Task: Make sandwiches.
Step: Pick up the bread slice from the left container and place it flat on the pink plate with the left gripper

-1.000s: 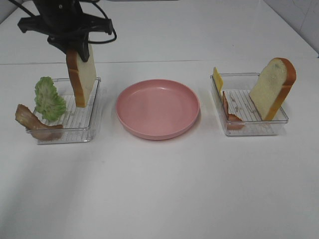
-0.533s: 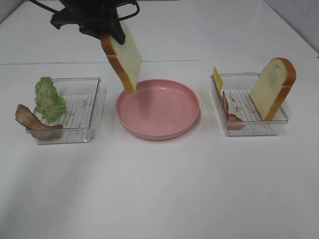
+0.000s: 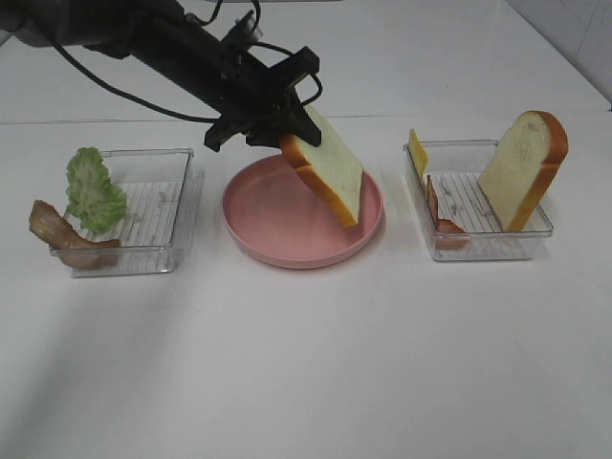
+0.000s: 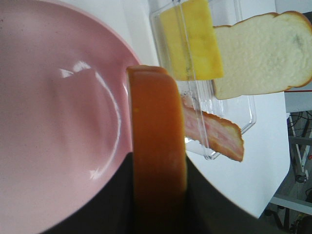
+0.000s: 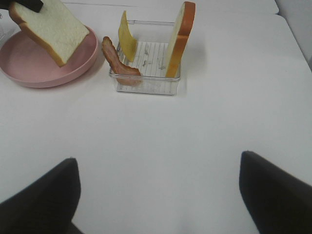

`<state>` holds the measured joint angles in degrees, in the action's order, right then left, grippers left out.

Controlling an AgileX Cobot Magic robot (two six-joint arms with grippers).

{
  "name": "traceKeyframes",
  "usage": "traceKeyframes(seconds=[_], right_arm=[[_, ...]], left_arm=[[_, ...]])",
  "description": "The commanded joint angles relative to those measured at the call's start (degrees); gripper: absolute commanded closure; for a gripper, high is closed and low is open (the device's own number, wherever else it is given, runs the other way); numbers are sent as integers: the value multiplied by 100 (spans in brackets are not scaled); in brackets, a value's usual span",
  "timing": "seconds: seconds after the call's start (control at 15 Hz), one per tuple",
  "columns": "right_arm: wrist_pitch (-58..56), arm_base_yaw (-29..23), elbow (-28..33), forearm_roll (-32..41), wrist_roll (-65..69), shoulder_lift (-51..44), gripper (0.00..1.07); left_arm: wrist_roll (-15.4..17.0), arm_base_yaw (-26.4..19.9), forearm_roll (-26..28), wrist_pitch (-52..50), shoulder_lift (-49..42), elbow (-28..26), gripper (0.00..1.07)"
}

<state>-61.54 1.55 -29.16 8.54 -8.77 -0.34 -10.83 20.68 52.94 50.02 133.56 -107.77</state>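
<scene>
My left gripper [image 3: 279, 122] is shut on the top edge of a white bread slice [image 3: 327, 178] with an orange-brown crust. The slice hangs tilted over the round pink plate [image 3: 287, 254], its lower corner close to the plate's right side. In the left wrist view the crust [image 4: 156, 161] stands between the dark fingers above the plate [image 4: 58, 122]. A second bread slice [image 3: 526, 167], a yellow cheese square [image 3: 418, 153] and a bacon strip [image 3: 440, 215] stand in the right tray [image 3: 483, 252]. My right gripper [image 5: 158, 195] is open over bare table, holding nothing.
The left clear tray [image 3: 143, 256] holds a green lettuce leaf [image 3: 94, 191] and another bacon strip [image 3: 67, 239] leaning over its left edge. The left arm and its cables stretch from the back left across to the plate. The table is white.
The left arm lifted the bread slice out of the left tray, carried it rightwards over the plate and tipped it lower. The right gripper stayed still.
</scene>
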Motion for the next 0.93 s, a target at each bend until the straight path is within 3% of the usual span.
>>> traceKeyframes(seconds=[0.07, 0.33, 0.4, 0.47, 0.53, 0.6, 0.67, 0.73, 0.93], right_arm=[[40, 40, 11, 6, -46, -29, 24], [40, 40, 11, 6, -46, -29, 24], [40, 40, 11, 6, -46, -29, 24], [40, 40, 11, 6, -46, -29, 24], [40, 40, 11, 6, -46, -29, 24], [40, 40, 11, 6, -46, -29, 24], [40, 40, 11, 6, -46, -29, 24], [40, 40, 11, 6, -46, -29, 24], [40, 40, 11, 6, -46, -29, 24]], left_arm=[[-63, 17, 206, -149, 166, -11, 107], [-63, 17, 361, -155, 447, -11, 106], [-63, 17, 355, -212, 470, -11, 97], [-63, 17, 355, -269, 470, -11, 81], [-80, 17, 355, -281, 470, -11, 49], [-80, 17, 355, -212, 458, -11, 32], [-218, 17, 292, -120, 407, -11, 22], [-378, 17, 172, -109, 338, -11, 22], [-441, 23, -378, -218, 69, -17, 22]])
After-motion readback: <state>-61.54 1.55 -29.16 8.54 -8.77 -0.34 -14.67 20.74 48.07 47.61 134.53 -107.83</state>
